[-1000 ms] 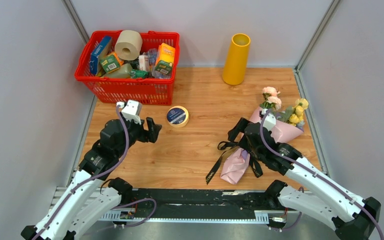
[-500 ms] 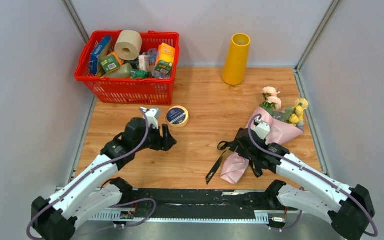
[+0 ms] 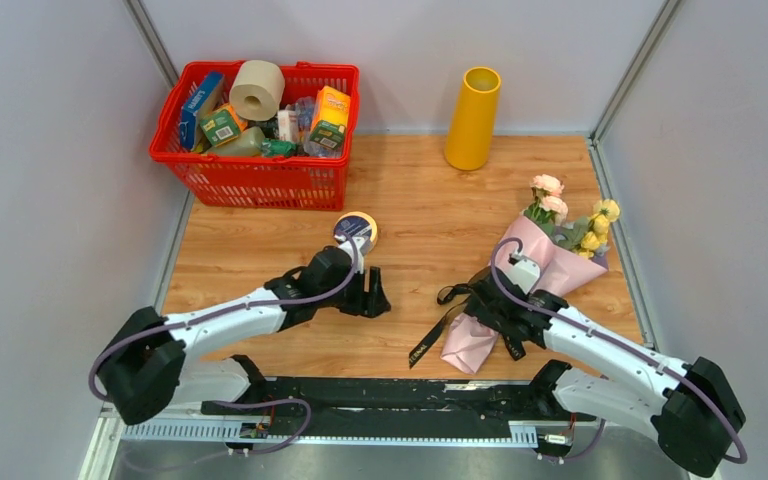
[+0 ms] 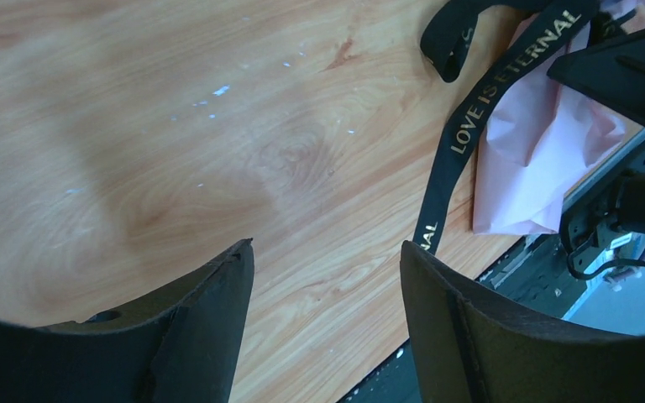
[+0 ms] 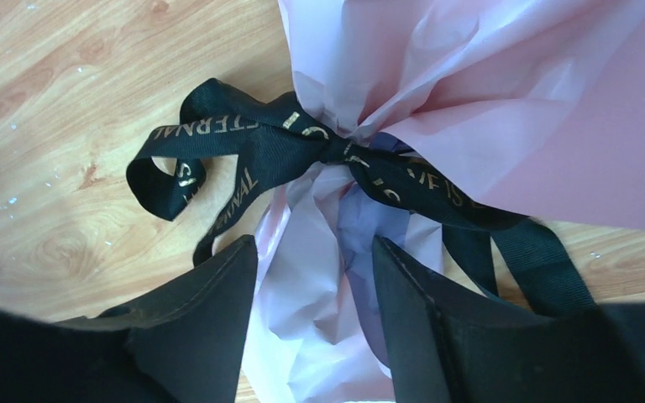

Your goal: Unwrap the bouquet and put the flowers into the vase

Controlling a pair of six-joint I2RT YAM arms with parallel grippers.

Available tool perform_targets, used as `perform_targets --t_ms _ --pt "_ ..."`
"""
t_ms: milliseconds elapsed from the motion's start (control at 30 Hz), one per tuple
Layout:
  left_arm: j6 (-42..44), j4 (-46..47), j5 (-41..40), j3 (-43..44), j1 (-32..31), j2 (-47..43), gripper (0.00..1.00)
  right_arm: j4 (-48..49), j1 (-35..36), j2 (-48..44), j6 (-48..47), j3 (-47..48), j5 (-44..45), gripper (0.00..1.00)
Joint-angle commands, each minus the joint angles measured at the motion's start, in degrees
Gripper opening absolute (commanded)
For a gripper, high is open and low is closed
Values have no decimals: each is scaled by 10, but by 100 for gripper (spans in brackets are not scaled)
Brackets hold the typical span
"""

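The bouquet (image 3: pixel 550 262) lies on the table at the right, a lilac-pink paper cone tied with a black ribbon (image 3: pixel 435 330). The flowers (image 3: pixel 560 215), pink and yellow, stick out of its far end. My right gripper (image 3: pixel 485 308) sits low over the tied neck. In the right wrist view its still open jaws (image 5: pixel 315 243) are closing over crumpled paper (image 5: pixel 487 101), just below the ribbon bow (image 5: pixel 260 143). My left gripper (image 3: pixel 378 297) reaches toward the bouquet and stands open (image 4: pixel 326 252) over bare wood, the ribbon tail (image 4: pixel 458 143) just ahead. The yellow-orange vase (image 3: pixel 472 118) stands upright at the back.
A red basket (image 3: pixel 260 180) full of groceries, with a beige paper roll (image 3: pixel 257 88), stands back left. A flat tape roll (image 3: pixel 355 228) lies just behind my left arm. Grey walls close both sides. A black rail (image 3: pixel 360 395) runs along the near edge.
My left arm has stretched rightward from near the basket to the table's middle. My right gripper's jaws have narrowed over the bouquet's paper, and the bouquet has shifted slightly.
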Motion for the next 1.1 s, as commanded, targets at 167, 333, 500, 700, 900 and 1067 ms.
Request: perform_targets --t_ms 167,333,500,700,900,1067 --pt "-16 195 11 42 -86 162 72 18 -1 -81 -90 -40 -5 46" --pt "14 191 -14 120 -139 247 70 26 -1 -137 -76 -66 -12 45" --pt "28 198 -23 179 -161 307 68 26 -1 -157 -67 -78 -18 43" --pt "37 189 -32 214 -173 352 66 26 -1 -163 -68 -79 -20 41" --pt "19 200 -20 217 -185 381 61 27 -1 -171 -69 -78 -16 41" --pt "20 204 -28 225 -196 407 55 27 -1 -181 -66 -84 -18 41"
